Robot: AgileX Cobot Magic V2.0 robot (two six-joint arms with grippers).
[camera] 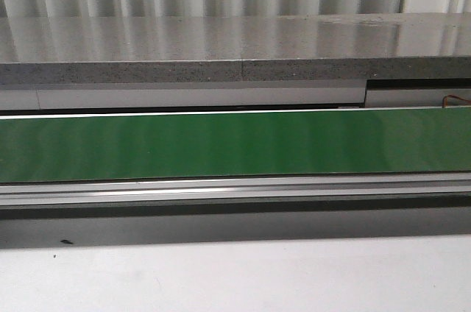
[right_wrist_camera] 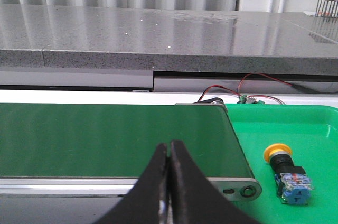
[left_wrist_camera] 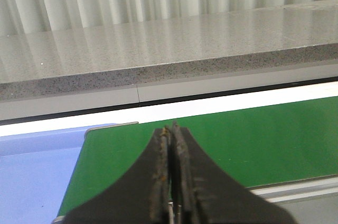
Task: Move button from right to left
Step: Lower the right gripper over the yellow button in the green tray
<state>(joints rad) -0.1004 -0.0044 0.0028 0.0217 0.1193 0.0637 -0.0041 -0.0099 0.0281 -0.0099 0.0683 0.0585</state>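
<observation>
The button (right_wrist_camera: 287,170), yellow cap with a black collar and a blue-and-clear block, lies on its side in a bright green tray (right_wrist_camera: 296,129) past the belt's end, seen only in the right wrist view. My right gripper (right_wrist_camera: 168,146) is shut with nothing in it and hangs over the green belt (right_wrist_camera: 105,139), well apart from the button. In the left wrist view my left gripper (left_wrist_camera: 171,129) is shut and empty above the belt's other end. Neither gripper nor the button shows in the front view.
The green conveyor belt (camera: 235,143) runs across the front view, with a metal rail (camera: 235,188) along its near side. A grey stone ledge (camera: 235,51) stands behind it. A blue tray (left_wrist_camera: 31,171) lies beside the belt's left end. Red and black wires (right_wrist_camera: 237,94) lie behind the green tray.
</observation>
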